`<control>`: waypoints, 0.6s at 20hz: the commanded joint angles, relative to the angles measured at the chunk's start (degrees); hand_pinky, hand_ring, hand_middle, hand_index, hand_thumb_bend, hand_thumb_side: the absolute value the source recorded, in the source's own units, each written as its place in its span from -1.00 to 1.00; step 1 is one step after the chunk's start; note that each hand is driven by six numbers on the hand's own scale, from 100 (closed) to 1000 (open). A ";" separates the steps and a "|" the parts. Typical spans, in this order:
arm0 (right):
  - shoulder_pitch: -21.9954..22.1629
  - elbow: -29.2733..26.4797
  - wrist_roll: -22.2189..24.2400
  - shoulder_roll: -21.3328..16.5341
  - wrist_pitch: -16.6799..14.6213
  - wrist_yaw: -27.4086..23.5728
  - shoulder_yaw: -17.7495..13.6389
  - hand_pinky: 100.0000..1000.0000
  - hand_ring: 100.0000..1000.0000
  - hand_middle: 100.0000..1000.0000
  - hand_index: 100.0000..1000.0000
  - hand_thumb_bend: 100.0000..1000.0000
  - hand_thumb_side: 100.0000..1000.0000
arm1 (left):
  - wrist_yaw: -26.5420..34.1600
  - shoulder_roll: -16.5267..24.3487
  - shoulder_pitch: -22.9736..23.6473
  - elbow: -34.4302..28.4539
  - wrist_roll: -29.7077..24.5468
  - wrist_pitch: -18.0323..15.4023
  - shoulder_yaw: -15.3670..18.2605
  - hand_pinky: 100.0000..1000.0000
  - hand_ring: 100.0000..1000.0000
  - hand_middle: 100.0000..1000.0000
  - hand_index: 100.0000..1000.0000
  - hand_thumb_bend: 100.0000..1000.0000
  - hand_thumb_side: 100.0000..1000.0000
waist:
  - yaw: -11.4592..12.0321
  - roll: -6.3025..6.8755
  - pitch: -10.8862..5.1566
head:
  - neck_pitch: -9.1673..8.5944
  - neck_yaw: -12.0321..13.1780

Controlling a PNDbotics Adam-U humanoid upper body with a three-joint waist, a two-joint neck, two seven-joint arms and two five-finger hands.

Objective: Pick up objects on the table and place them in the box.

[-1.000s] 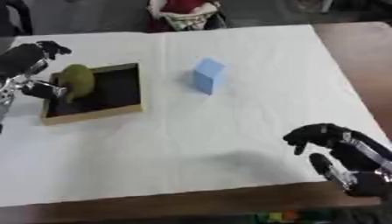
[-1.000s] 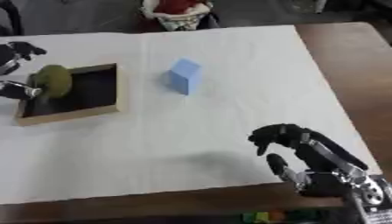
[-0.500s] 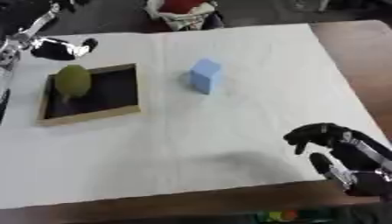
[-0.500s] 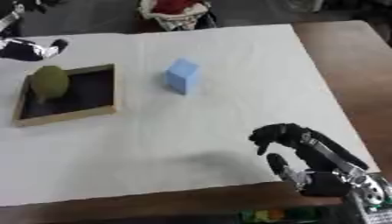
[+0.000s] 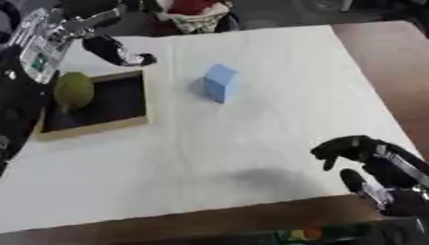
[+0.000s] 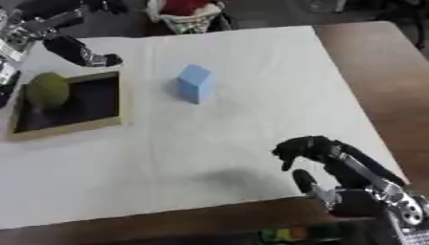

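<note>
A shallow wooden box (image 5: 141,103) with a black floor lies at the table's left. A round olive-green fruit (image 5: 73,90) sits in its far left corner. A light blue block (image 5: 220,83) stands upright on the white cloth to the right of the box. My left hand (image 5: 109,45) hovers above the box's far edge, fingers spread and holding nothing. At the near right edge my right hand (image 6: 314,153) hangs with its fingers curled, nothing in it.
A bag with something red (image 6: 186,13) sits past the table's far edge. Bare brown tabletop (image 5: 394,67) runs along the right of the white cloth (image 5: 276,119). Small coloured bits (image 6: 285,234) show below the near edge.
My left hand has let go of the green fruit, which now rests in the box, and has risen up and away toward the far edge. The right hand has stayed put.
</note>
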 commanded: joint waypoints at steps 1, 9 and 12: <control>-1.01 -0.52 0.52 -0.22 0.02 -0.66 0.22 0.51 0.56 -0.01 0.61 -1.00 -0.18 | -4.58 -2.77 -2.73 5.32 -0.05 -0.04 0.42 0.52 0.55 0.62 0.84 -0.04 0.31 | -0.32 -0.18 -0.58 | 0.28 0.16; -1.46 -0.51 1.08 0.18 0.13 -0.99 0.66 0.51 0.56 -0.01 0.61 -1.00 -0.18 | -11.51 -9.13 -4.38 10.89 8.26 3.13 0.14 0.45 0.52 0.60 0.84 -0.06 0.41 | -1.59 -0.21 -0.45 | 0.28 0.76; -1.59 -0.53 1.25 0.30 0.18 -1.09 0.78 0.51 0.56 -0.01 0.61 -1.00 -0.18 | -13.74 -10.63 -4.23 11.36 10.62 5.39 -0.09 0.43 0.49 0.58 0.84 -0.11 0.38 | -1.89 -0.17 -0.46 | 0.28 0.80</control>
